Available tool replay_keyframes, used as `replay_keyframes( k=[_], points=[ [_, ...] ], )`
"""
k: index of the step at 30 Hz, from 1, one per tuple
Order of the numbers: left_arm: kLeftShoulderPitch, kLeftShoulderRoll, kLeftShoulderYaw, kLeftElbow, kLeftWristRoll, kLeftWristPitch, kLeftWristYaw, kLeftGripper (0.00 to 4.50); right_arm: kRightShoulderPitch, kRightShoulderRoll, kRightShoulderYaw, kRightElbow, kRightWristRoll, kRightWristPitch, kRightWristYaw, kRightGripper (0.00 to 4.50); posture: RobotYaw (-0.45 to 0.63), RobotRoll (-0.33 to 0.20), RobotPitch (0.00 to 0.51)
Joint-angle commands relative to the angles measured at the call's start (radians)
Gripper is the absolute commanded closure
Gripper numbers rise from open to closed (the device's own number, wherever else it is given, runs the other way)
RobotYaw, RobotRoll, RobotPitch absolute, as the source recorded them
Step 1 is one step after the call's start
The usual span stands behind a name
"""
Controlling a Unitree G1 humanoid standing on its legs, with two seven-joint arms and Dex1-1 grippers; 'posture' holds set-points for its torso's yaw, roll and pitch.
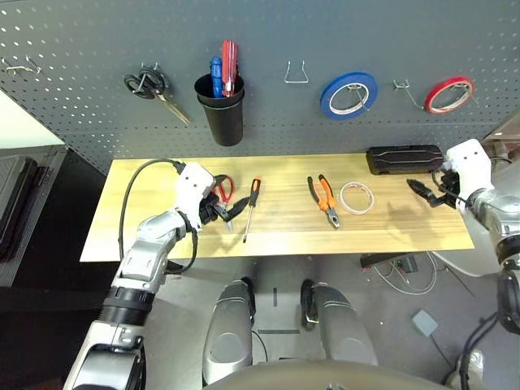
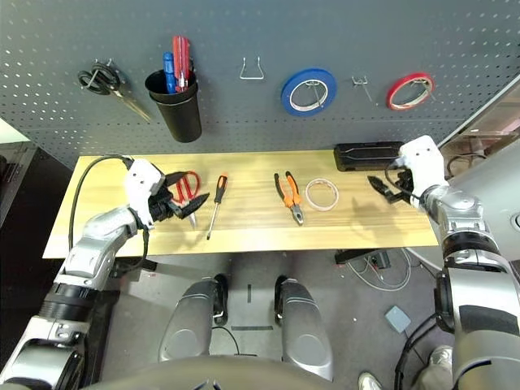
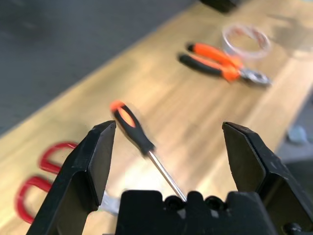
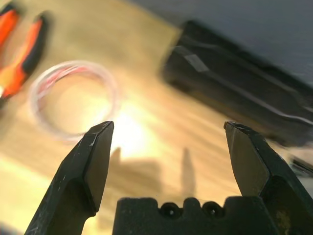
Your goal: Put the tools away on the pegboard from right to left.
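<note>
Four tools lie in a row on the wooden table (image 1: 284,236): red-handled scissors (image 1: 223,190), a black-and-orange screwdriver (image 1: 251,207), orange-and-black pliers (image 1: 323,200) and a whitish tape roll (image 1: 357,197). Behind the table rises the dark grey pegboard (image 1: 260,32). My left gripper (image 1: 230,213) hovers open over the scissors, just left of the screwdriver (image 3: 132,128), with nothing between its fingers. To the right of the tape roll (image 4: 73,100), my right gripper (image 1: 422,192) is open and empty, near the table's right end.
On the pegboard hang black-handled scissors (image 1: 150,88), a black cup (image 1: 220,118) holding screwdrivers, an empty wire hook (image 1: 296,75), a blue tape roll (image 1: 348,94) and a red tape roll (image 1: 448,94). A black case (image 1: 404,158) lies at the table's back right.
</note>
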Motion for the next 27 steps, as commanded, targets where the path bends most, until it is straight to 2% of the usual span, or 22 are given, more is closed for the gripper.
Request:
replay_keyframes(
  k=[1, 11, 17, 27],
  points=[
    [0.035, 0.023, -0.038, -0.053, 0.022, 0.032, -0.032, 0.05, -0.022, 0.000, 0.065, 0.017, -0.050, -0.004, 0.102, 0.00, 0.15, 0.000, 0.284],
    [0.081, 0.037, -0.039, -0.138, 0.029, 0.076, -0.021, 0.05, -0.147, 0.070, 0.212, 0.099, -0.183, 0.003, 0.212, 0.00, 0.19, 0.000, 0.326],
    [0.118, 0.046, -0.029, -0.199, 0.027, 0.111, -0.005, 0.05, -0.196, 0.124, 0.283, 0.145, -0.267, 0.032, 0.166, 0.00, 0.24, 0.000, 0.346],
    [0.182, 0.056, -0.001, -0.286, 0.027, 0.161, 0.039, 0.05, -0.217, 0.194, 0.350, 0.184, -0.364, 0.084, 0.074, 0.00, 0.32, 0.000, 0.355]
  ],
)
